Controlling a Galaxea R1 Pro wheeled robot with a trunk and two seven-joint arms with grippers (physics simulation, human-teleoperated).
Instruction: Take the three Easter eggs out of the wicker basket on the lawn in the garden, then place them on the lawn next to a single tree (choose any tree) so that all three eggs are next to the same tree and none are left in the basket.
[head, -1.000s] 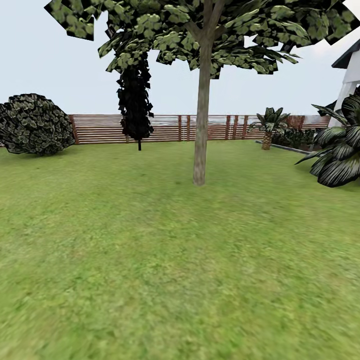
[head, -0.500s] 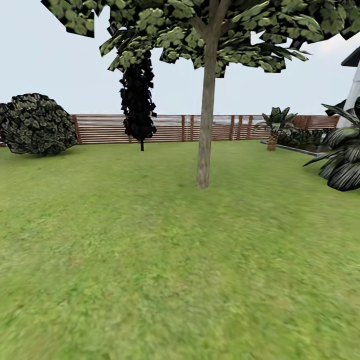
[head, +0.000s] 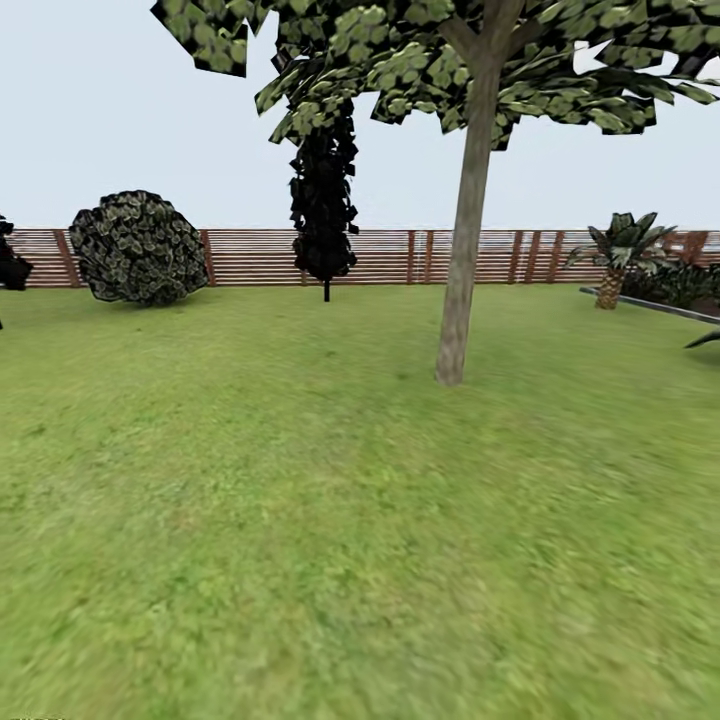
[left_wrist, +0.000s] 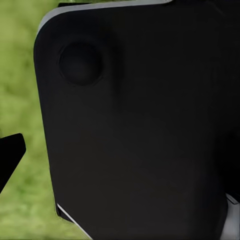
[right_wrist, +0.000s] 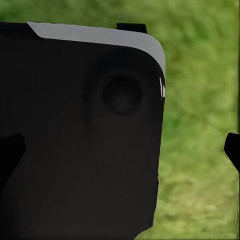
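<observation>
Lawn (head: 300, 520) surrounds tree (head: 457, 300), with bush (head: 138, 248) and fence (head: 250, 257) beyond it; state of either pincer cannot be determined.

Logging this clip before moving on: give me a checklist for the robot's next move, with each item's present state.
1. Pale-trunked tree in the head view: ok.
2. Lawn between robot and tree free of obstacles: ok.
3. Wicker basket located: not ok, not in these pictures.
4. Eggs located: not ok, none visible.
5. Jaws open or shut: cannot tell; the wrist views show dark robot panels over grass.
6. Fence well behind the tree: ok.
</observation>
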